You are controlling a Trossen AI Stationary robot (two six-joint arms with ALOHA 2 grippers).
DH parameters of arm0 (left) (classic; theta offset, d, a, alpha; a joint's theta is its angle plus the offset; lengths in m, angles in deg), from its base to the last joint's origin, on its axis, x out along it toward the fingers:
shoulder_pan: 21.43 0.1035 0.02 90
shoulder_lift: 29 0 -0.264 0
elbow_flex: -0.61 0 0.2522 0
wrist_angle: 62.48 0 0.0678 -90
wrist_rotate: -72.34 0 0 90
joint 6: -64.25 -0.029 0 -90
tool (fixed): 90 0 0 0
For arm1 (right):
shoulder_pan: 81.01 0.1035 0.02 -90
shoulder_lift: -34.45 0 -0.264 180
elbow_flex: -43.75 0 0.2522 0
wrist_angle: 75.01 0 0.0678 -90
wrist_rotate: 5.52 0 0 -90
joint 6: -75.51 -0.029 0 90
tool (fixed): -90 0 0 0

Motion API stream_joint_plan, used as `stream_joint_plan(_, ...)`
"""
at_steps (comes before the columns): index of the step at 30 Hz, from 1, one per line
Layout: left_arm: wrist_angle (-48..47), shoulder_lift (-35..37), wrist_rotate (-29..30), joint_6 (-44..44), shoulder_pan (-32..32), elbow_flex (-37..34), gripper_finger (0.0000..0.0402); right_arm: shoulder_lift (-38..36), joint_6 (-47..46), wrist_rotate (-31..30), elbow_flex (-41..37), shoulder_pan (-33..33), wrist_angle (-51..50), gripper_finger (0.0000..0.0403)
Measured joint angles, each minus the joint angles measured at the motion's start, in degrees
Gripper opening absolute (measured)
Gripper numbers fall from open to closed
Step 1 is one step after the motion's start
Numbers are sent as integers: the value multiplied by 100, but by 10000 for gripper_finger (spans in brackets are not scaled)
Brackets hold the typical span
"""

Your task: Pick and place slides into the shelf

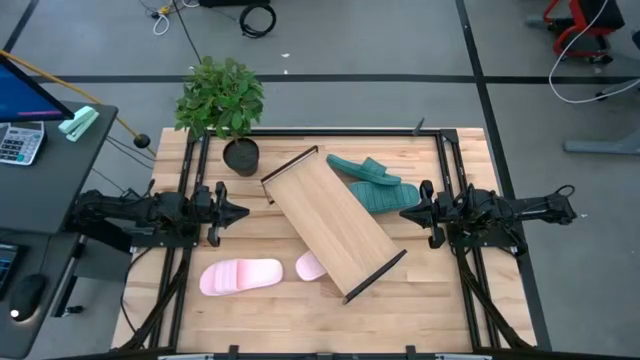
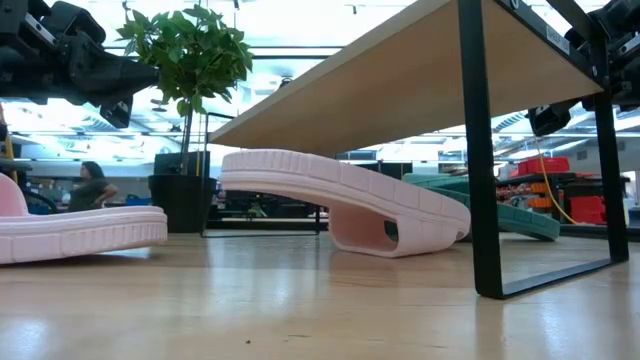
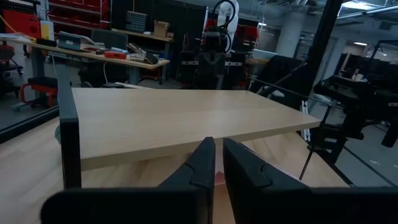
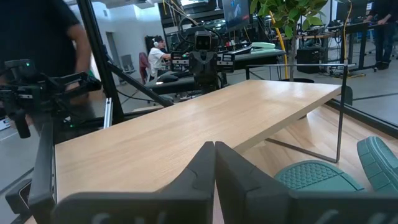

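Observation:
The shelf, a light wood board on thin black end bars, stands slantwise mid-table. Two teal slides lie by its far right side, and the nearer one reaches under the board's edge. One pink slide lies flat at the near left. The other sticks out from under the shelf, and the low view shows this pink slide arched beneath the board. My left gripper hovers shut, left of the shelf. My right gripper hovers shut on the shelf's right, above the teal slides.
A potted plant in a black pot stands at the table's far left corner. A desk with a calculator is off the table's left side. Bare wood lies at the near right.

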Motion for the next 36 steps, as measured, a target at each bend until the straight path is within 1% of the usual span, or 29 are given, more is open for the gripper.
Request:
stream_joint_plan(7, -1, -1, 1, -1, -1, -1, 28, 0, 0, 0, 2, 1, 1, 18)
stream_joint_plan(17, 0, -1, 0, 0, 0, 0, 40, 0, 0, 0, 2, -1, -1, 18)
stream_joint_plan(28, 0, 1, 1, 0, 1, 1, 28, 0, 0, 0, 0, -1, 0, 18)
stream_joint_plan(36, -1, 0, 1, 2, -1, 0, 39, 0, 0, 0, 2, 1, 1, 18)
